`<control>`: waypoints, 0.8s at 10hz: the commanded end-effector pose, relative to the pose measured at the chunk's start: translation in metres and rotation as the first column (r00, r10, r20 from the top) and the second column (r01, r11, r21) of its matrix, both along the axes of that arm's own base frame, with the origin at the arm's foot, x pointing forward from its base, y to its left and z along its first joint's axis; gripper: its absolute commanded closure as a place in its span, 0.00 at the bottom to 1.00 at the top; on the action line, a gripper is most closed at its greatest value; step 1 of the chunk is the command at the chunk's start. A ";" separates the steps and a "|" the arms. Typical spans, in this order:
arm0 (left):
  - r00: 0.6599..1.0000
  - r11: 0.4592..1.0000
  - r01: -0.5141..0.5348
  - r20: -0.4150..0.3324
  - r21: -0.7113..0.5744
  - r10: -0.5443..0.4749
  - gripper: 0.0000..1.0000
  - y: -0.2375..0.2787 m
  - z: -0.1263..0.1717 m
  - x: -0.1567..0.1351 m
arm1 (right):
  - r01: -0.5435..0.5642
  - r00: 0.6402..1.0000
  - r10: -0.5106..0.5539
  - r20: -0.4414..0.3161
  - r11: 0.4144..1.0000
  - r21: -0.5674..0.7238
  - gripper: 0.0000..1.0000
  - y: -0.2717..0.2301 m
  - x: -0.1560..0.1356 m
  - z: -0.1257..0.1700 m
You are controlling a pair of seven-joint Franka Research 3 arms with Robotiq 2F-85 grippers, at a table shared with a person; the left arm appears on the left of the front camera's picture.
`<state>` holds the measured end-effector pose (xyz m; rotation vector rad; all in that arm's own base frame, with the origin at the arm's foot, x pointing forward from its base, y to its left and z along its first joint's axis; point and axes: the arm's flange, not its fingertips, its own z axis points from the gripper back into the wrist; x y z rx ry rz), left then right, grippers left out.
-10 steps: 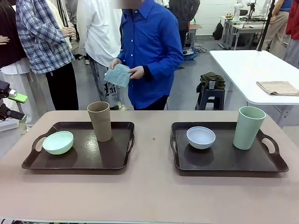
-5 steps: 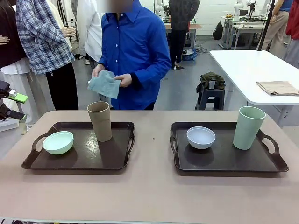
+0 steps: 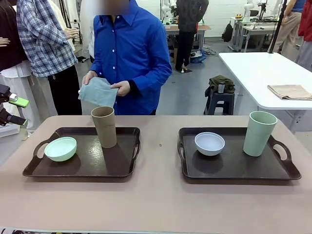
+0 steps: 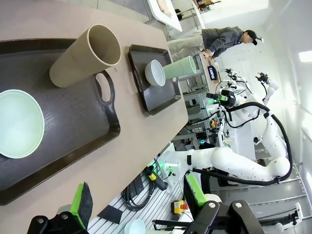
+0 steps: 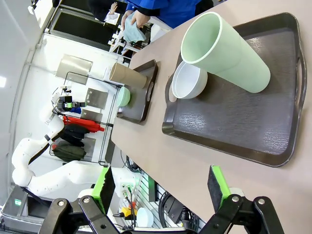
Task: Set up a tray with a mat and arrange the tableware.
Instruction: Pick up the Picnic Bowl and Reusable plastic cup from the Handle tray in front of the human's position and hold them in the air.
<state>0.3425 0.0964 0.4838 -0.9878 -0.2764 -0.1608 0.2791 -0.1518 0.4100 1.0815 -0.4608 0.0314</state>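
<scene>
Mat (image 3: 98, 91) farther left; brown cup (image 3: 104, 126) upright

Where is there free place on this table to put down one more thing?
Widest: the bare table in front of both trays. Narrower: the strip between left tray and right tray. On each tray the near part is bare; farther back stand pale green bowl, brown cup, white bowl, pale green cup.
</scene>
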 end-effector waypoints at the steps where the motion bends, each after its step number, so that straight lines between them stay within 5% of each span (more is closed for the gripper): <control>1: 1.000 1.000 0.000 0.009 -0.014 0.000 0.00 -0.001 0.001 0.000 | -0.001 1.000 0.001 0.004 1.000 0.007 0.00 0.001 0.001 0.000; 8: 1.000 1.000 0.000 0.009 -0.014 0.000 0.00 -0.001 0.001 0.000 | -0.001 1.000 0.001 0.004 1.000 0.007 0.00 0.001 0.001 0.000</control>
